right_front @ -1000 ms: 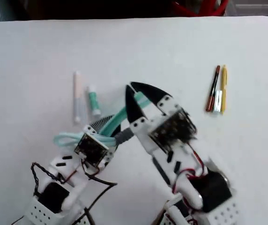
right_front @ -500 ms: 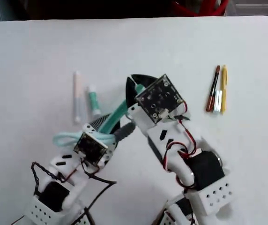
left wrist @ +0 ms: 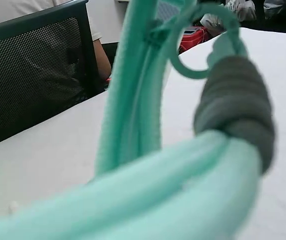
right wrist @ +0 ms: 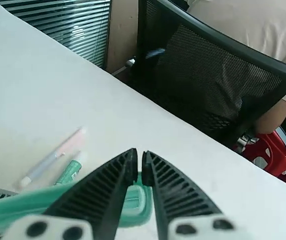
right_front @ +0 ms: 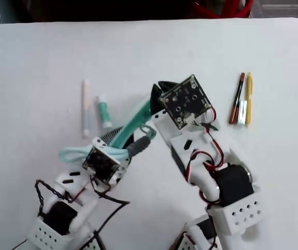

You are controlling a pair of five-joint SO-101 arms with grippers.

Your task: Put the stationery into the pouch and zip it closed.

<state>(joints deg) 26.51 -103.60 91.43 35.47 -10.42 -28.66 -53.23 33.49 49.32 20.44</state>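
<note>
A teal pouch [right_front: 133, 125] is held up off the white table [right_front: 34, 52] between my two arms. My left gripper [right_front: 119, 141] is shut on its near end, beside a grey band [left wrist: 235, 105] and a teal ring pull [left wrist: 183, 70]. At the far end, my right gripper [right_front: 158, 92] has its ribbed black fingers [right wrist: 110, 182] pressed together over the pouch's edge [right wrist: 133, 196]. A pale pen [right_front: 86, 107] and a short green stick [right_front: 103, 112] lie left of the pouch. A brown pen [right_front: 236, 99] and a yellow pen [right_front: 248, 99] lie to the right.
Loose black cables [right_front: 50, 192] trail from the left arm's base near the front edge. A black mesh chair [right wrist: 218, 85] with a seated person stands beyond the table's far edge. Bare table spreads at the back and left.
The right gripper, shut at the pouch's far end a second ago, is still shut there, and its wrist has turned and shifted right. The left arm has stayed still.
</note>
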